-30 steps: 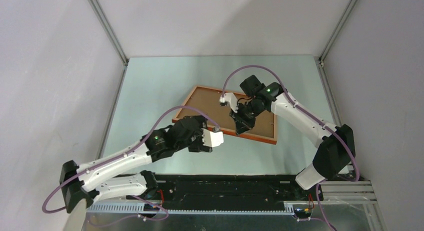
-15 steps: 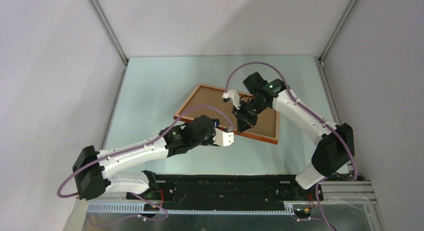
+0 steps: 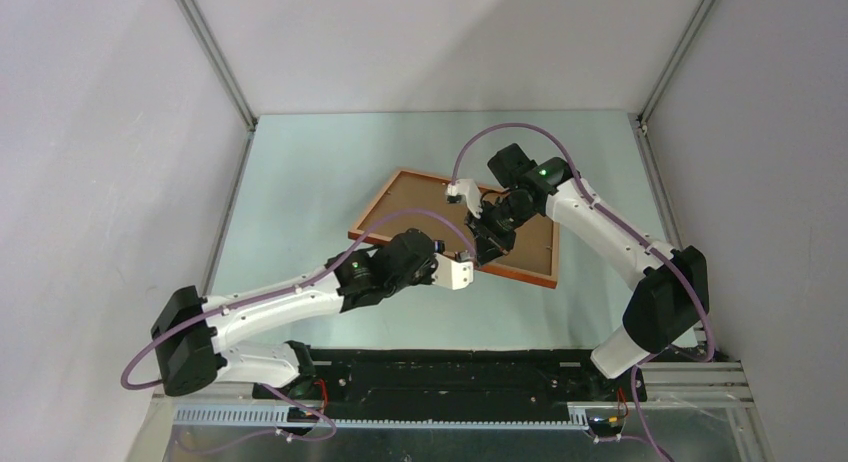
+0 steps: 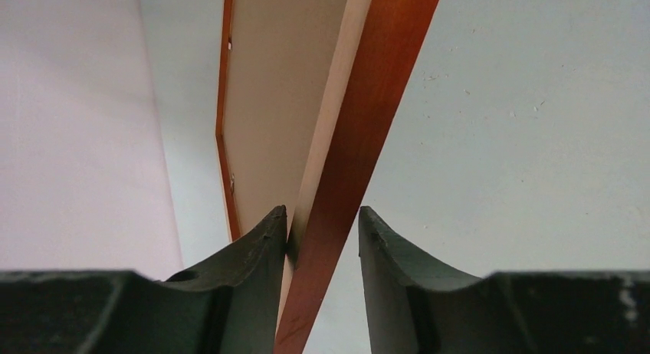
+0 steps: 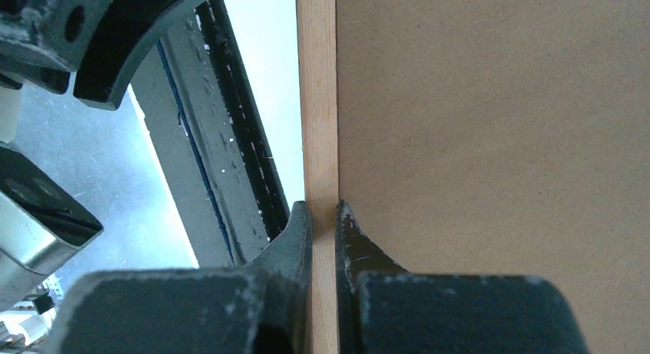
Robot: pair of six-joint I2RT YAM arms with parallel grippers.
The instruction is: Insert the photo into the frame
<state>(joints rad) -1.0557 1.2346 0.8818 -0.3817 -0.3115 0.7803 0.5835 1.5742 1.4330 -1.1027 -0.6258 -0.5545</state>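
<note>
Now the frame is held back-up above the table, its near rail pinched tight by the right gripper. The left gripper straddles that rail, half open, one finger not touching; it should close squarely before any further lift. The photo is hidden.

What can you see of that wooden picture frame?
The frame is a thin rectangle of orange-brown wood, paler on its inner side, with a flat brown backing board filling it. It is held turned askew. The right claw pinches its near rim; the left claw straddles that rim beside it, one finger touching.
</note>
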